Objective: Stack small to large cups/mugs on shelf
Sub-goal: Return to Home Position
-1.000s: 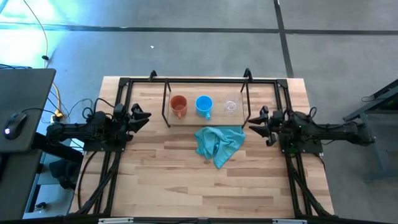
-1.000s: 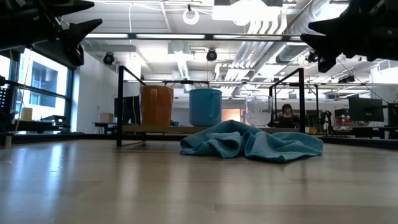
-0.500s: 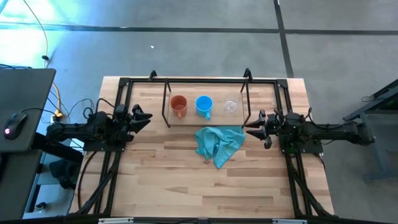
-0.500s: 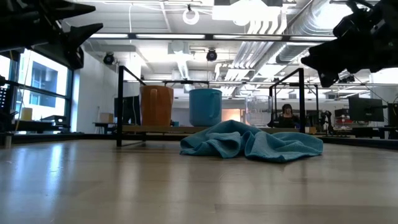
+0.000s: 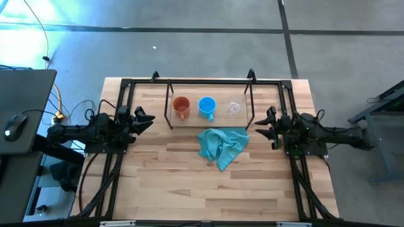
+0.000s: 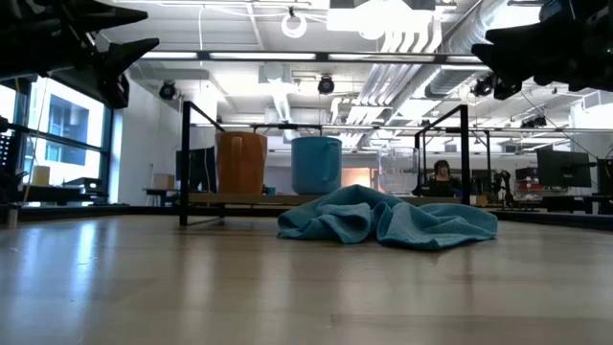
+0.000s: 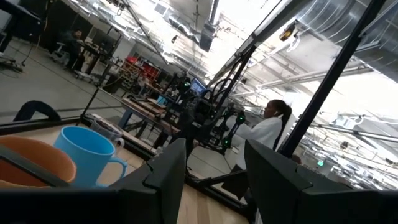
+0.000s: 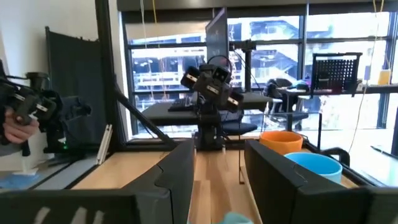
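Observation:
The shelf [image 5: 169, 113], a low black wire frame with a light wood board, stands at the table's far middle. On the board three vessels stand upright in a row. From left to right they are the orange-brown mug [image 5: 181, 107] [image 6: 240, 163], the blue mug [image 5: 207, 107] [image 6: 316, 165] and the clear glass cup [image 5: 234, 108] [image 6: 397, 171]. My left gripper [image 5: 145, 120] [image 7: 214, 180] hovers open to the left of the shelf. My right gripper [image 5: 261, 124] [image 8: 217, 177] hovers open to its right. Both are raised off the table, point toward the shelf and hold nothing.
A crumpled teal cloth [image 5: 222, 145] [image 6: 388, 218] lies on the table just in front of the shelf, below the blue mug and the glass cup. A larger black frame [image 5: 126, 85] runs along the table's far edge and sides. People sit in the room beyond.
My right gripper dipped and reached a little toward the shelf. It has since come back up and drawn back toward the table's right edge, rolling at the wrist. It stays open. The mugs, the cup and the cloth have not moved.

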`<state>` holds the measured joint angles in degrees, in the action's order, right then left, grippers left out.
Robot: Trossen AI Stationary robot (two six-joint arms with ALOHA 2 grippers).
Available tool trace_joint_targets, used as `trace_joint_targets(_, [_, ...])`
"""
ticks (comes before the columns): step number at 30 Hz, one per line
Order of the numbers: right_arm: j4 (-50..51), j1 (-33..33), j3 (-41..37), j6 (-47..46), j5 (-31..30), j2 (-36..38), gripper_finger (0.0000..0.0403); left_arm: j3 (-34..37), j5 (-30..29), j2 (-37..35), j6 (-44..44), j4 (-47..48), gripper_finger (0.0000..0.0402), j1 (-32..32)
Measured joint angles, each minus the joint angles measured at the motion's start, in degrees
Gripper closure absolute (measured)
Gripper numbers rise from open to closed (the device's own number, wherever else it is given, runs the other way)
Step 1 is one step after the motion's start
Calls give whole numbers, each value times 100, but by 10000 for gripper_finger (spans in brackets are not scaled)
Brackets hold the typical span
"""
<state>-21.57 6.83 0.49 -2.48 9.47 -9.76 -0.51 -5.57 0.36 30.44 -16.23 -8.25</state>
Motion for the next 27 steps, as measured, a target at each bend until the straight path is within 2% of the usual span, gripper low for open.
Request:
trace_joint_targets(6, [561, -2, -2, -21, 0, 969, 268, 0, 1, 0, 0, 39, 247, 0])
trace_joint_targets(12, [690, -10, -2, -55, 5, 960, 268, 2, 23, 0, -2, 24, 247, 0])
trace_joint_targets(19, [1327, -24, -2, -454, 23, 956, 268, 2, 23, 0, -2, 102, 247, 0])
trace_joint_targets(27, [1934, -24, -2, -198, -984, 958, 268, 2, 23, 0, -9, 180, 247, 0])
